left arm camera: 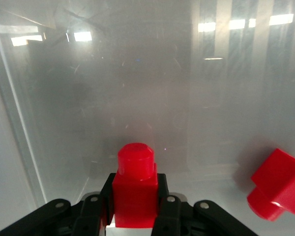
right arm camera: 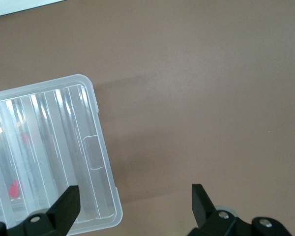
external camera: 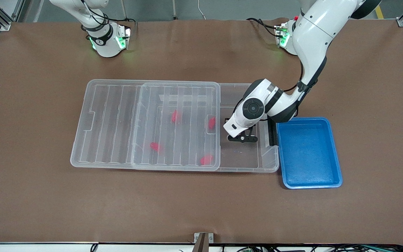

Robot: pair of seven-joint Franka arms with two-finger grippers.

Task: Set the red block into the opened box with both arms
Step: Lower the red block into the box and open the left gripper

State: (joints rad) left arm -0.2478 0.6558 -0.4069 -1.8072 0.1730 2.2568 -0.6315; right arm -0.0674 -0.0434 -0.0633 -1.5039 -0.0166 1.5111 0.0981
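The clear box [external camera: 257, 164] lies mid-table with its ribbed lid [external camera: 117, 122] slid toward the right arm's end, so the end beside the blue tray is uncovered. My left gripper [external camera: 242, 138] is down inside that uncovered part, shut on a red block [left arm camera: 135, 189] whose stub points away from the fingers [left arm camera: 169, 211]. Another red block [left arm camera: 277, 184] lies on the box floor close by. Several red blocks [external camera: 175, 116] show through the lid. My right gripper [right arm camera: 135, 196] is open and empty, high over the bare table beside the lid's corner [right arm camera: 96, 162]; the front view shows only a black fingertip of it at the left edge.
An empty blue tray [external camera: 331, 154] sits against the box's handle end [external camera: 274, 134], toward the left arm's end of the table. The left arm's forearm [external camera: 285, 105] hangs over the box edge and the tray's corner. Brown table [external camera: 201, 210] surrounds everything.
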